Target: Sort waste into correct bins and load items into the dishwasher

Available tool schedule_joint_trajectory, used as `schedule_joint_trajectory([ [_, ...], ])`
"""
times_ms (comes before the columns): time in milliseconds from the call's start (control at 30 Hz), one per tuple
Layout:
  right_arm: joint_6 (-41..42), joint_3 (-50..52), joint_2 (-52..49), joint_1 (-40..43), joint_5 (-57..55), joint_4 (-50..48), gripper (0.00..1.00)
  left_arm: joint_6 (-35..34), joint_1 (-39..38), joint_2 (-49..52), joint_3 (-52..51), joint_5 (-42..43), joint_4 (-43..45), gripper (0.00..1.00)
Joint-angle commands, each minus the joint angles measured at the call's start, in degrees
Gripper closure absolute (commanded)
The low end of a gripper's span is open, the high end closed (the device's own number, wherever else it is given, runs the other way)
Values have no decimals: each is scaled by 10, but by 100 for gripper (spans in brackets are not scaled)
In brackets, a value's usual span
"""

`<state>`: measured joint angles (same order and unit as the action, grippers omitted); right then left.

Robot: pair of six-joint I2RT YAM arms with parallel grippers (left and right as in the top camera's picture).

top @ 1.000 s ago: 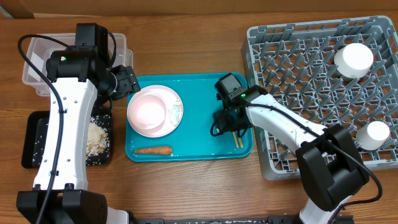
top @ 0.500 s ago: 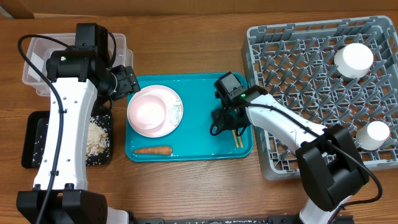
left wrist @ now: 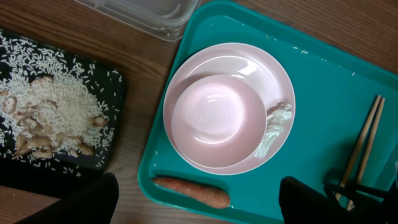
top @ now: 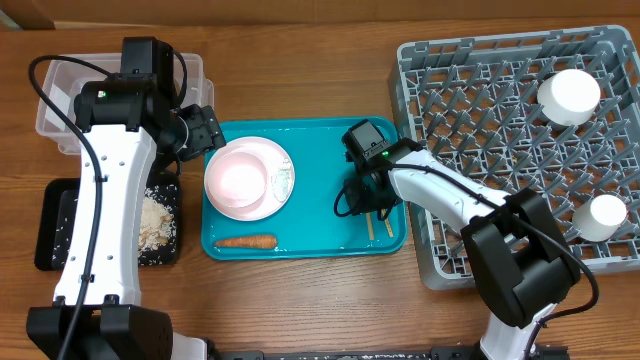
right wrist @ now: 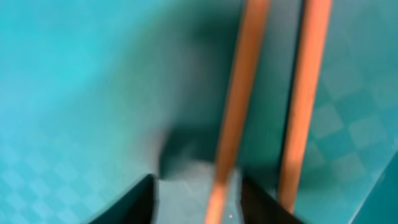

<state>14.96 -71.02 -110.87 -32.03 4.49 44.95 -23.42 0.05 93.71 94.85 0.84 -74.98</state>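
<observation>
The pale pink bowl [top: 240,180] sits on the pale pink plate [top: 281,160] at the left of the teal tray; both show in the left wrist view, bowl [left wrist: 214,115], plate [left wrist: 273,74]. A white scrap [left wrist: 273,127] lies on the plate's rim. The carrot [top: 246,241] lies along the tray's front edge. The chopsticks [top: 372,226] lie at the tray's right end. My right gripper [top: 365,195] is down on them, jaws [right wrist: 199,193] open astride one chopstick [right wrist: 239,93]. My left gripper [top: 198,130] hovers open and empty [left wrist: 199,208] above the tray's left side. The red wrapper is out of view.
The grey dish rack [top: 500,130] stands at the right with two white cups [top: 568,95] [top: 605,215] in it. The clear tub [top: 60,90] is at the back left under my left arm. The black tray [top: 55,225] holds food crumbs [top: 155,220]. The teal tray [top: 320,150] lies in the middle.
My right gripper has shifted slightly left on the tray and the chopsticks have moved a little with it. The left arm has not moved.
</observation>
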Motion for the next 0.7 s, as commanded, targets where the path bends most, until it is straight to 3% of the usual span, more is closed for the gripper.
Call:
schedule_joint_trajectory([
  [0, 4, 6, -14, -5, 7, 2, 70, 12, 2, -10, 2, 2, 2, 16],
  [200, 23, 6, -14, -5, 5, 8, 88, 12, 2, -10, 2, 2, 2, 16],
  [467, 53, -8, -11, -5, 60, 31, 96, 12, 2, -10, 2, 2, 2, 16],
  [667, 43, -122, 44, 10, 7, 131, 96, 12, 2, -10, 2, 2, 2, 16],
])
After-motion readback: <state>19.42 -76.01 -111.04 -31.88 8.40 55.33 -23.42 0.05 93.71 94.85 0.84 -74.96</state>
